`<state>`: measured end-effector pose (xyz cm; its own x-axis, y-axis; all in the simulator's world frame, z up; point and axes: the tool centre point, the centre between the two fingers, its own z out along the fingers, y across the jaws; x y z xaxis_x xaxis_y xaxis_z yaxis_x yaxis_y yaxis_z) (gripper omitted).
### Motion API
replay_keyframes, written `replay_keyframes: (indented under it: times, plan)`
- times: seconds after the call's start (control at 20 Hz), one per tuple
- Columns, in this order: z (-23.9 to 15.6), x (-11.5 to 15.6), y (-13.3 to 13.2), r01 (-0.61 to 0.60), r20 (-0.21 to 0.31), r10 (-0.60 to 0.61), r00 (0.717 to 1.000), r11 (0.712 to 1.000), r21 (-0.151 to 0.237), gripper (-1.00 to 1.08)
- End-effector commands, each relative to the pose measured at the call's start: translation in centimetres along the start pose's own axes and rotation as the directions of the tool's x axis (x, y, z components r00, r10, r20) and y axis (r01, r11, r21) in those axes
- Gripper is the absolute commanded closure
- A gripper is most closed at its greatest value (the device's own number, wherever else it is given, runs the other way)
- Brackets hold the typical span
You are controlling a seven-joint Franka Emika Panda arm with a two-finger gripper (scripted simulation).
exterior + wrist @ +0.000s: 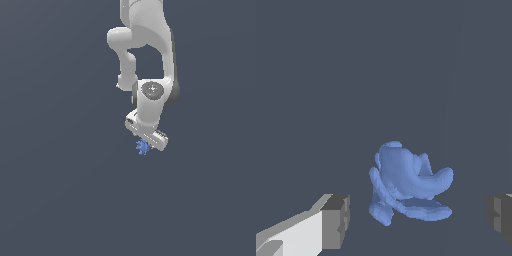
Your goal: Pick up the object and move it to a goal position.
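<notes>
Wrist view: blue lump (408,187) between released, wide-spread jaws, touching neither finger (336,221).

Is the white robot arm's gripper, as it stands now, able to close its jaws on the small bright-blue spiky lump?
Probably yes. In the wrist view the small bright-blue spiky lump lies between the open jaws of the gripper, with a gap on each side and nothing in between. The exterior view shows the lump just beside the gripper's end.
</notes>
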<state>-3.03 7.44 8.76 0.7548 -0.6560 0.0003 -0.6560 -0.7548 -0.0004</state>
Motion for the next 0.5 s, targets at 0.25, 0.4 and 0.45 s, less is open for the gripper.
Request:
replay_keyframes:
  times: [0.25,0.4,0.45]
  plan:
    - [2.9,-0.1,0.1,-0.002,0.0,0.002,1.0,1.0,-0.001,-0.92]
    - [4.1,-0.1,0.1,-0.004,0.0,0.004,1.0,1.0,-0.001,-0.92]
    - [4.4,-0.1,0.1,-0.004,0.0,0.004,1.0,1.0,-0.001,-0.92]
